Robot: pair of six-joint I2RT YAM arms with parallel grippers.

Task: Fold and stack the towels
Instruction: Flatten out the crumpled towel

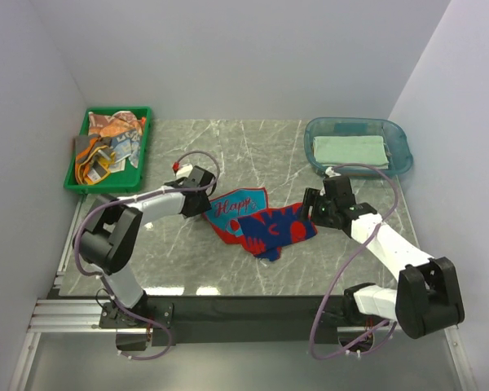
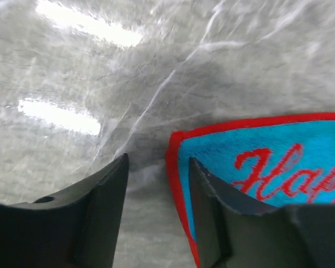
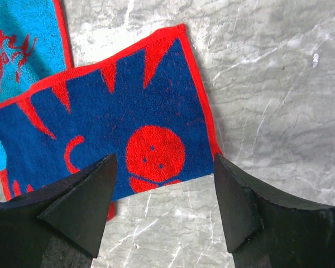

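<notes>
Surface: grey marble-patterned tabletop (image 1: 261, 147), enclosed by plain white walls. At far left a green plastic tray (image 1: 118, 109) is seen, and crumpled orange-grey and tan cloth towels (image 1: 110, 138) are heaped in it, judged to be the stock not yet folded. The left gripper (image 1: 205, 205) is lowered at the left end of the red-bordered terry towel with the light-blue "Happy" panel (image 1: 257, 221). In the left wrist view its jaws are seen parted and straddling the towel's red-hemmed corner (image 2: 176, 167), one finger over bare marble and the other over the blue pile. Nothing is pinched. This placement is judged to be a set-up for taking that edge. The towel is laid flat near the table's middle, between the two arms. Its long axis is run left to right, tilted slightly toward the near edge at the right. The lettering is read upright from above, tops toward the far wall. The dark-blue half with red shapes (image 3: 128, 128) is turned rightward, and a rumpled flap is pointed at the near edge. The right gripper (image 1: 310, 210) is hung over the right end, its jaws spread wide either side of the hemmed corner (image 3: 164, 167) and empty. A matching two-handed grab at opposite ends is inferred. At far right a folded pale-green towel (image 1: 350, 151) is laid in a clear blue plastic tub (image 1: 403, 140), judged to be the stacking place.
</notes>
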